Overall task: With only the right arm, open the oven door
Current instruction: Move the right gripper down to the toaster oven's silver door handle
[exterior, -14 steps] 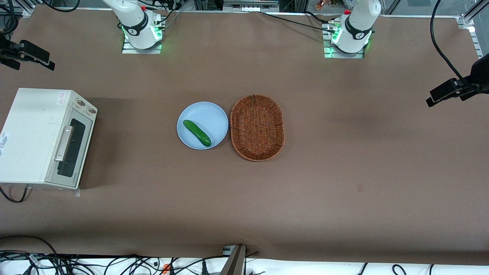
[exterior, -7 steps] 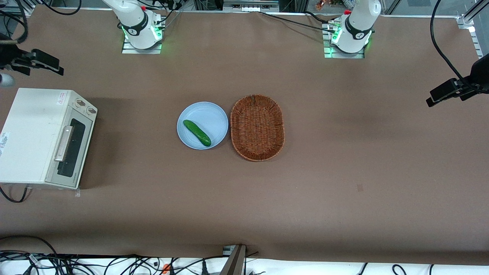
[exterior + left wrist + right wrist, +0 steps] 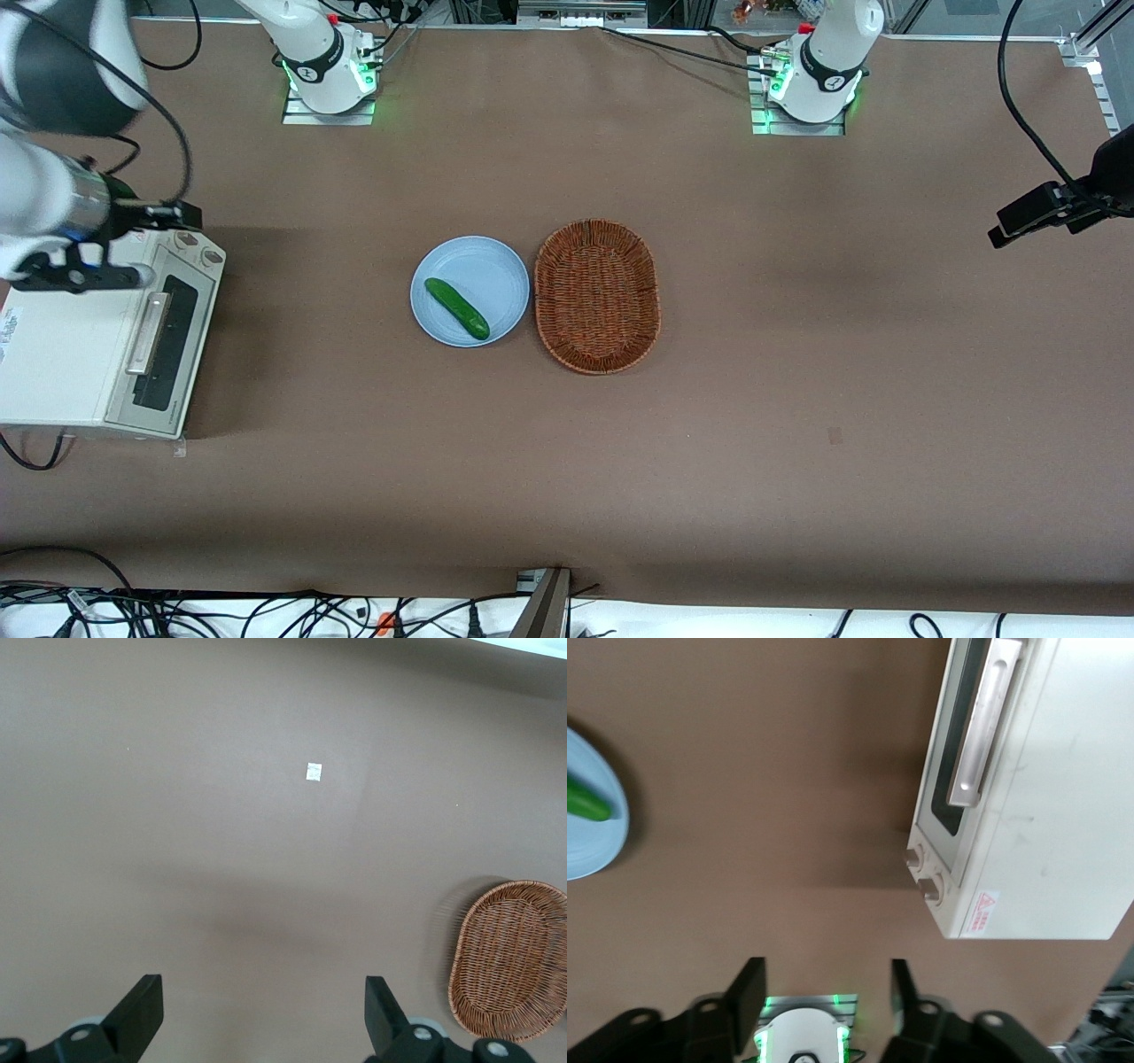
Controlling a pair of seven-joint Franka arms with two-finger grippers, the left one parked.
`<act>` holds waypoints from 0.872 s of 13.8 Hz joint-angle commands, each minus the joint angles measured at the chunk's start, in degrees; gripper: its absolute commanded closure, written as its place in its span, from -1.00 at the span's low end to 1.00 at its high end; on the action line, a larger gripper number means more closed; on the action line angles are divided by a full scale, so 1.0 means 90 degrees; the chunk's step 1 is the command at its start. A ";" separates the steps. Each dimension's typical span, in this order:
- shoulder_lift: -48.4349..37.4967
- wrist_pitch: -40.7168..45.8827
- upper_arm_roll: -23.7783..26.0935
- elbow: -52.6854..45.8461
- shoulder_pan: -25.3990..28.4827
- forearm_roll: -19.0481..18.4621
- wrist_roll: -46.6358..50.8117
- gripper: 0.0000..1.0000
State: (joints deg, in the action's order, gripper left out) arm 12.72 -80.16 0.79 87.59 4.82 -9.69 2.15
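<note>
You are in the approach step. The oven door (image 3: 168, 341) is fully closed on the toaster oven (image 3: 71, 328), which stands at the working arm's end of the table (image 3: 797, 399). The right arm (image 3: 44, 190) hangs above the oven's top near its two knobs (image 3: 199, 248). Its gripper (image 3: 826, 992) is above the table just beside the oven's knob end, fingers (image 3: 749, 992) spread apart and holding nothing.

In my judgement, the next move calls for bringing the gripper down in front of the door, fingers straddling the bar handle (image 3: 148, 332), then pulling outward and down along the door's swing. The handle sits close to the door face, so expect little clearance for the fingers.

Surface: brown covering, flat. Toward the parked arm's end from the oven, well apart from it, lie a blue plate (image 3: 496, 266) carrying a cucumber (image 3: 456, 307), and a wicker basket (image 3: 598, 297) just beside the plate. Cables (image 3: 221, 611) run along the table edge nearest the front camera.
</note>
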 commanded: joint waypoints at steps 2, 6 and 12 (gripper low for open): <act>0.0587 -0.0204 0.0010 -0.0113 0.0138 -0.0660 0.0132 0.46; 0.1057 -0.0535 0.0000 -0.0123 0.0119 -0.1344 0.0045 0.99; 0.1662 -0.1014 -0.0059 -0.0152 -0.0017 -0.2272 0.0015 1.00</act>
State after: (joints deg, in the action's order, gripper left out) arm 26.52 -88.76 0.20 87.52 5.48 -28.56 2.92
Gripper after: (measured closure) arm 0.991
